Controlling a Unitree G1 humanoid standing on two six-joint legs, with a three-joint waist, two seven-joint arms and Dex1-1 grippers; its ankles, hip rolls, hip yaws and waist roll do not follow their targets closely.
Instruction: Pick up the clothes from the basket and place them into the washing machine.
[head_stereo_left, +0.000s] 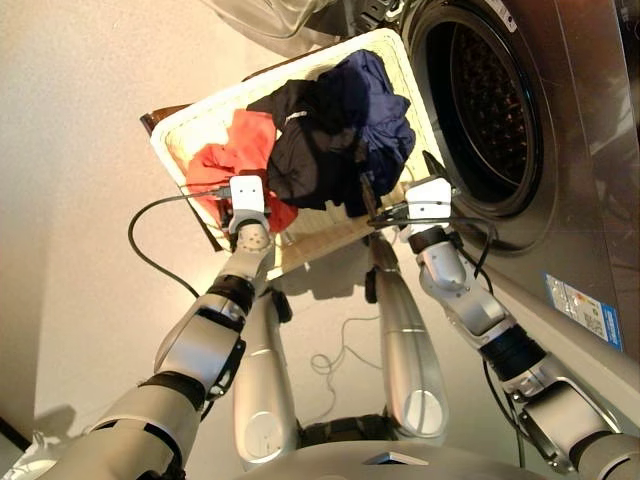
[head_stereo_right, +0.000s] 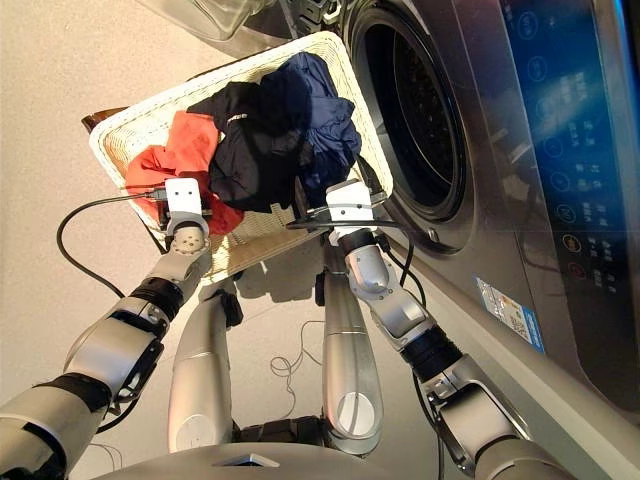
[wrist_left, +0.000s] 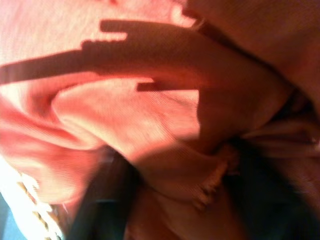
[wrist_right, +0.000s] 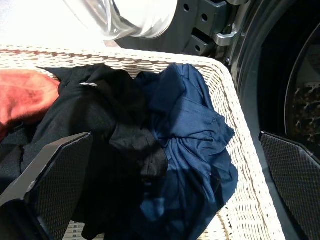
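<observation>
Upper centre we list the woven cream basket (head_stereo_left: 190, 125), low-rimmed, its right edge just beside the washing machine (head_stereo_left: 560, 130) with its open drum mouth. In it lie the coral garment (head_stereo_left: 235, 150), black garment (head_stereo_left: 300, 160) and navy garment (head_stereo_left: 375, 110). Our left gripper (head_stereo_left: 248, 205) sits on coral cloth, fingers hidden, so we cannot tell its state. Our right gripper (wrist_right: 170, 175) is spread wide, holding nothing, over the dark cloth. The machine's label (head_stereo_left: 583, 310) at lower right is unreadable.

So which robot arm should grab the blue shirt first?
Probably the right. The right gripper hangs open over the navy garment at the basket's end nearest the washing machine. The left gripper is down at the coral garment.
</observation>
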